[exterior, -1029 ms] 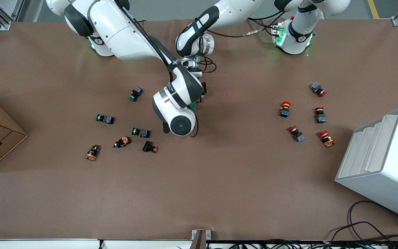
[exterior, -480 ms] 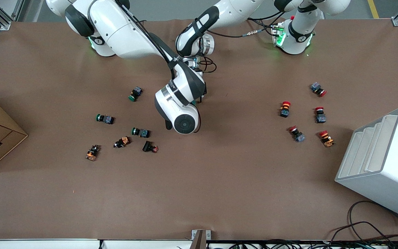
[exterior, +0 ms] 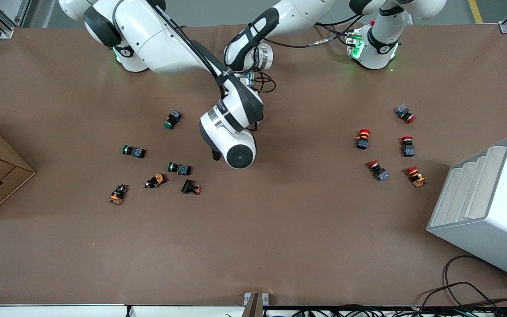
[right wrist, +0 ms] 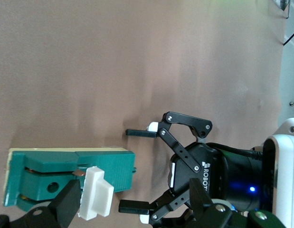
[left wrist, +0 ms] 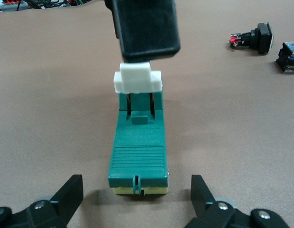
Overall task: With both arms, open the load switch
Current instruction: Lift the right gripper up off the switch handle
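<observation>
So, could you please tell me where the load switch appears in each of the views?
Front view: hidden beneath the right arm's wrist.
Left wrist view: the load switch centred, inside the open left gripper.
Right wrist view: at the edge, beside the right gripper, facing the left gripper.
Shared landmark: its white lever.

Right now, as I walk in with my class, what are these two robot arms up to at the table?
Both arms meet at a green load switch lying mid-table. The left gripper sits at one end of it, fingers spread either side and not touching. The right gripper is at the white lever on the other end, which stands raised. Green-capped push buttons and red-capped push buttons lie scattered on the table, untouched.
</observation>
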Controlling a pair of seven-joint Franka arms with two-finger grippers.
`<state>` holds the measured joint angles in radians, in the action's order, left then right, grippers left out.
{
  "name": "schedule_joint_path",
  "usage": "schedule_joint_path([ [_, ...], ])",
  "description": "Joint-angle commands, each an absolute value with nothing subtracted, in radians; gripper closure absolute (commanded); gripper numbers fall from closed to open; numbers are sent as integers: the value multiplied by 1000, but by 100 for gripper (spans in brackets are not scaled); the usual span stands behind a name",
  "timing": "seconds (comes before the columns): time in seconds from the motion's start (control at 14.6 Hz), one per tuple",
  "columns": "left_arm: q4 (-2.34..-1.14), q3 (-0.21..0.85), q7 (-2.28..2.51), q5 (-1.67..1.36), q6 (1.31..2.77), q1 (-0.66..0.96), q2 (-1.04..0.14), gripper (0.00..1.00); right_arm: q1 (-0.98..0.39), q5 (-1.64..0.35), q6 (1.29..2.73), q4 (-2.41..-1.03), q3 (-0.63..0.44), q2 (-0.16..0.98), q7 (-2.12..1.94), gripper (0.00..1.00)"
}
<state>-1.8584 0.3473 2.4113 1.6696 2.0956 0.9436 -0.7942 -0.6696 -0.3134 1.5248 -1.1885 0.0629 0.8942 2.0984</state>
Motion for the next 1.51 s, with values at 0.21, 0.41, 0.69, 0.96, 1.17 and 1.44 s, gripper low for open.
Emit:
schedule_joint_path([
  [0.21,-1844,344,2431,1681,2082,960,-815,1,-670,-336,1496,-1183,91,900,2112,0],
  [0.41,-1842,344,2431,1681,2082,959,-815,0,-670,-334,1497,-1186,91,902,2111,0],
  [0.69,-1842,344,2431,1681,2082,959,-816,0,-681,-331,1503,-1209,89,907,2083,0],
  [0.96,-1844,344,2431,1681,2082,959,-816,0,-684,-325,1508,-1213,89,925,2082,0],
  [1.17,-1841,344,2430,1681,2082,959,-815,0,-672,-324,1506,-1200,89,922,2056,0],
  [1.44,-1838,344,2419,1678,2082,956,-804,0,-597,-331,1483,-1131,95,904,1979,0],
])
